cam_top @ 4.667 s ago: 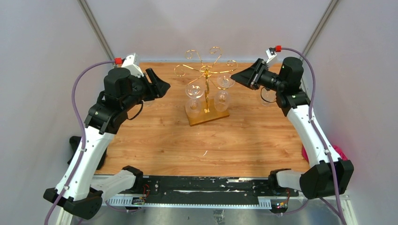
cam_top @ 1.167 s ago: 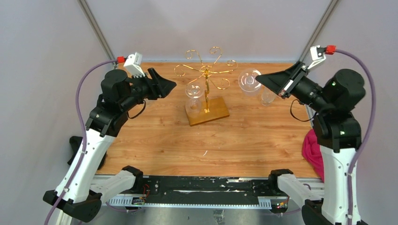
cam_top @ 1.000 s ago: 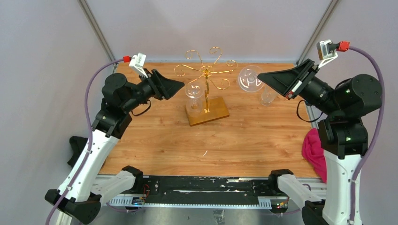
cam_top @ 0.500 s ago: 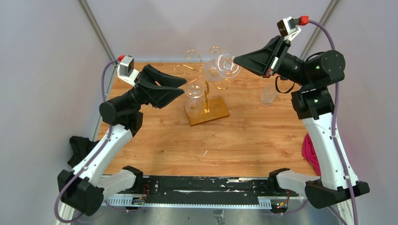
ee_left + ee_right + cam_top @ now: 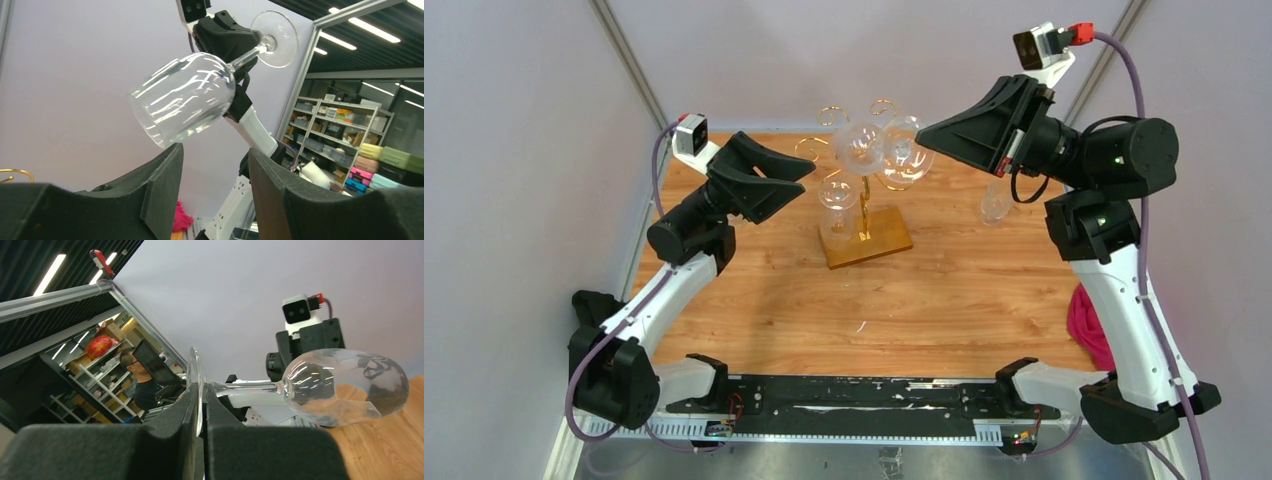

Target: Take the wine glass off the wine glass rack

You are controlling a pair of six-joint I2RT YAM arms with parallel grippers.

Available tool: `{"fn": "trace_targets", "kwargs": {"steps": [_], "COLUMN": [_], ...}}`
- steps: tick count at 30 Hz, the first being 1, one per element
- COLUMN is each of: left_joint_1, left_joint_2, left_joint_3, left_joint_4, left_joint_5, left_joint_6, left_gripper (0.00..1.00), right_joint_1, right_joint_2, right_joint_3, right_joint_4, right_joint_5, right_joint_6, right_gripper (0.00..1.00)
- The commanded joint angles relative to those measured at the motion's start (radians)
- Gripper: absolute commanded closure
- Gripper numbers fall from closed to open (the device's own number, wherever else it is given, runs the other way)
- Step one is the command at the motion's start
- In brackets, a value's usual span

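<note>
My right gripper [image 5: 921, 131] is shut on the foot of a clear wine glass [image 5: 862, 147] and holds it on its side in the air above the gold wire rack [image 5: 864, 205]. In the right wrist view the pads [image 5: 192, 405] pinch the foot disc, and the bowl [image 5: 345, 387] points away. My left gripper [image 5: 796, 182] is open and empty, raised just left of the rack. It looks up at the held glass [image 5: 185, 102], just below the bowl. A second glass [image 5: 837, 197] hangs upside down on the rack's left side.
The rack stands on a wooden base [image 5: 889, 240] at the middle back of the wooden table [image 5: 854, 310]. Another clear glass [image 5: 995, 205] is at the right back edge. A pink cloth [image 5: 1086, 318] lies by the right arm.
My right arm has swung the held glass left and up, from right of the rack to above it. My left arm has risen and tilted its open jaws up towards the glass.
</note>
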Motion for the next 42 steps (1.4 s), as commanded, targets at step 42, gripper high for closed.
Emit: {"fn": "trace_targets", "kwargs": {"steps": [42], "left_joint_1": [0.012], "left_joint_2": [-0.034], "left_joint_3": [0.025], "left_joint_4": [0.057], "left_joint_5": [-0.025], "left_joint_6": [-0.074], "left_gripper": [0.45], "right_joint_1": [0.191], "right_joint_2": [0.073], "right_joint_3": [-0.244], "right_joint_4": [0.45], "right_joint_5": [0.071], "right_joint_6": [0.112], "right_gripper": [1.0]}}
